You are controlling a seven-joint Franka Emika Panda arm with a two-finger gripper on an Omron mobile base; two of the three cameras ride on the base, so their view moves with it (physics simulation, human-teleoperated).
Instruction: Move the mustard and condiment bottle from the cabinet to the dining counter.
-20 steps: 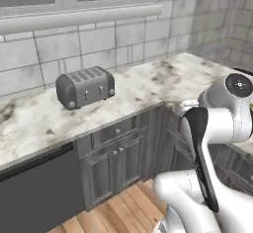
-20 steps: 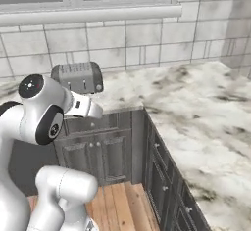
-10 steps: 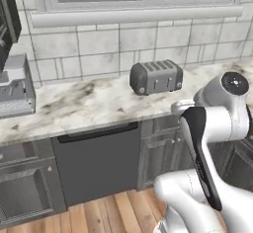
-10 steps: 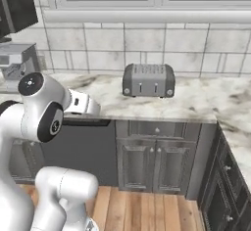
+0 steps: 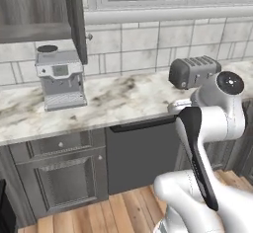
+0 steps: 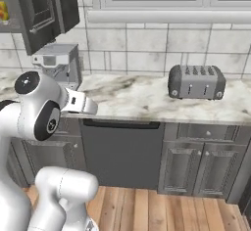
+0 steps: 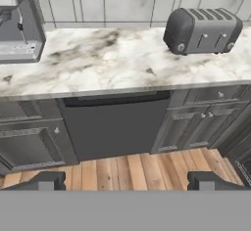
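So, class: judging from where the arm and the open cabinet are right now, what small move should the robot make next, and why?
Probably keep turning the base left toward the cabinet. Its door stands open above the coffee machine, something yellow shows inside at the frame's edge, and the open, empty gripper faces the worktop and toaster instead.

The counter [image 7: 112, 63] looks like polished white marble with grey-brown veins. The toaster [image 7: 202, 29] has a smooth, dark grey metallic shell with a dull sheen. The coffee machine [image 5: 60, 79] appears as brushed silver metal. The cabinet [image 5: 44, 15] shows grey wood grain, matt. The floor [image 7: 132, 169] is warm, lightly glossy wooden planks. The backsplash [image 6: 162, 49] is smooth pale tile.
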